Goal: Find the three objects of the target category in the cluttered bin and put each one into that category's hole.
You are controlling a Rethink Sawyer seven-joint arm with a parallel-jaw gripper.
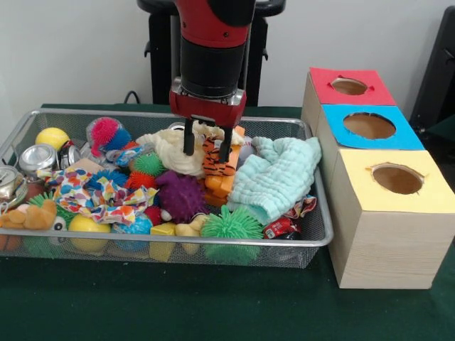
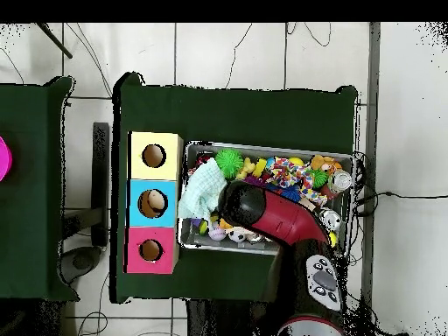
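Note:
A wire mesh bin [image 1: 178, 243] holds a jumble of toys, cloths and cans. My gripper [image 1: 207, 144] hangs low over its back middle, open. Its right finger is over an orange striped tiger plush [image 1: 215, 165], with a cream plush [image 1: 173, 150] just to the left. I cannot tell whether the fingers touch the tiger. Three boxes stand beside the bin, with a red hole [image 1: 349, 86], a blue hole [image 1: 369, 126] and a yellow hole [image 1: 397, 179]. In the overhead view the arm [image 2: 271, 214] covers the gripper above the bin [image 2: 262, 147].
Around the tiger lie a mint cloth [image 1: 274, 177], a purple spiky ball [image 1: 181, 195], a green spiky ball [image 1: 231, 224], a dotted colourful cloth [image 1: 99, 192], a yellow ball [image 1: 52, 137] and cans [image 1: 37, 158]. Overhead, the boxes [image 2: 154, 203] line the bin's left side.

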